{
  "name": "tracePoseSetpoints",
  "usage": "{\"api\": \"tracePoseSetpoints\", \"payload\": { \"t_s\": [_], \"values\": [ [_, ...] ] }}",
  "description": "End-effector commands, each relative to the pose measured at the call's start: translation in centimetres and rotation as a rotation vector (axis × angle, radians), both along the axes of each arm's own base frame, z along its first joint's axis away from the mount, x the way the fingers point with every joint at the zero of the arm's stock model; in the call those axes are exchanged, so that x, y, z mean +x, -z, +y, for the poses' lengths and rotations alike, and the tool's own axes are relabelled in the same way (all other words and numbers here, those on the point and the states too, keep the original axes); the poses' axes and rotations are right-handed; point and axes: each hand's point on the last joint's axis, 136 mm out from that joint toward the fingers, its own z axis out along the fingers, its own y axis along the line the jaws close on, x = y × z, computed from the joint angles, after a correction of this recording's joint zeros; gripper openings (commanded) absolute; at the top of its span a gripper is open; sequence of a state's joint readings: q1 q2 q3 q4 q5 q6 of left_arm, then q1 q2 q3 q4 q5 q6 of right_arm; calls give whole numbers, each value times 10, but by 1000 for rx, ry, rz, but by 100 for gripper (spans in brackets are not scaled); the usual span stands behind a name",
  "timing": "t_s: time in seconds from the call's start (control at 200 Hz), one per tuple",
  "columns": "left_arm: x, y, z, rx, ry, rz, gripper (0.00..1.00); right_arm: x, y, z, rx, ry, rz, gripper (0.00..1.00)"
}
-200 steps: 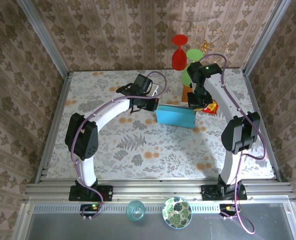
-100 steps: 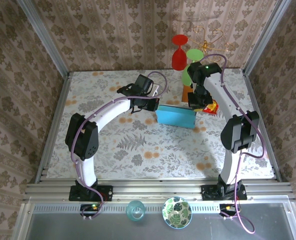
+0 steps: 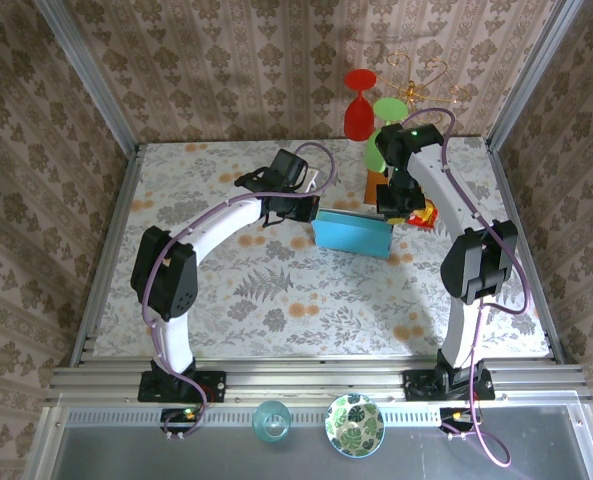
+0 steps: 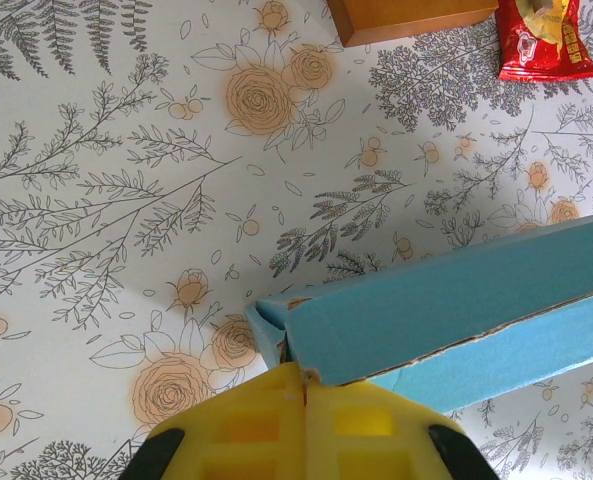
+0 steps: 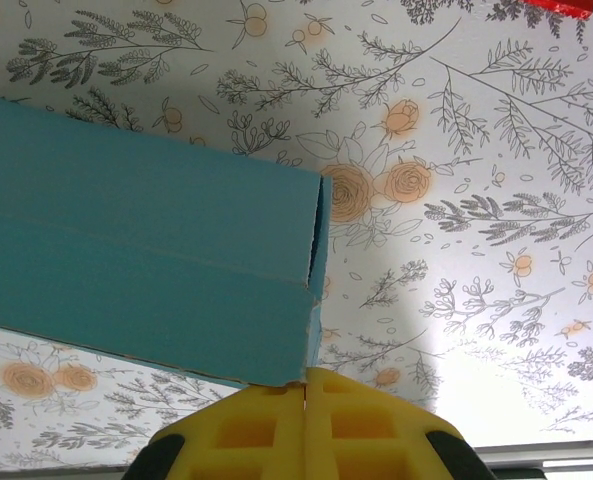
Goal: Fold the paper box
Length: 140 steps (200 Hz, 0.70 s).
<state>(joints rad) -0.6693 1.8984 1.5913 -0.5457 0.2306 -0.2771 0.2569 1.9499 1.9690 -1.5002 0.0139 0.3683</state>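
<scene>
Change: nearly none, right arm creeps slightly | box point(image 3: 351, 233) stays on the far middle of the tabletop point(image 3: 276, 300), between both arms | left jaws and right jaws each pinched shut on a box end | I judge: holding creases, fold unfinished.

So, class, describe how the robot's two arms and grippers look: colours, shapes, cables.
The left arm and right arm have curved white links with black joint housings and a purple cable running along each. The left gripper and right gripper have blocky yellow fingers with recessed squares.
</scene>
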Motion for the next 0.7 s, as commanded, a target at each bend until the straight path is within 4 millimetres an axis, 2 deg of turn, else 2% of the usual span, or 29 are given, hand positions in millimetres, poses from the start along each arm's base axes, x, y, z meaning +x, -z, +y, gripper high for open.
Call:
{"api": "tracePoseSetpoints", "payload": {
  "t_s": [0.0,0.695],
  "values": [
    [-25,42,9,95,3,137,2,1,0,11,54,39,19,0],
    [-26,43,7,90,-3,147,2,5,1,20,129,141,27,0]
  ]
}}
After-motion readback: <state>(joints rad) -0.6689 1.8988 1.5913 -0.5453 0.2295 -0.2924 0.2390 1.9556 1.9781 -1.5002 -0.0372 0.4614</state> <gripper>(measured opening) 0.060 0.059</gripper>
